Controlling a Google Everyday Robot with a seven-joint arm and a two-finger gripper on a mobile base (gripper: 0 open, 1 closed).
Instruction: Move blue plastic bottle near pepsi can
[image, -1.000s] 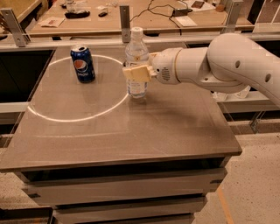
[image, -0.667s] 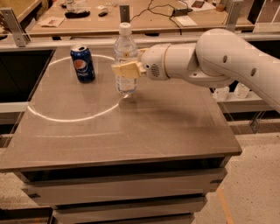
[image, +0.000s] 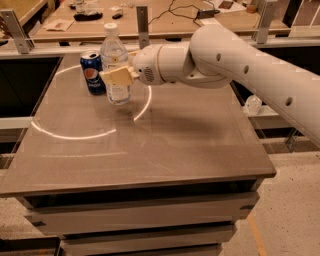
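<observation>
The blue plastic bottle (image: 115, 55), clear with a white cap and white label, stands upright on the table at the back left. My gripper (image: 118, 76) is shut on its middle, with the white arm reaching in from the right. The pepsi can (image: 93, 73), dark blue with the round logo and a silver top, stands just left of the bottle, almost touching it.
The grey table (image: 165, 145) has a bright ring of reflected light on its left half. A cluttered wooden bench (image: 165, 20) runs behind it, with metal posts. A small clear bottle (image: 253, 105) lies off the table's right side.
My gripper has carried the bottle leftward across the back of the table, from well right of the can to right beside it.
</observation>
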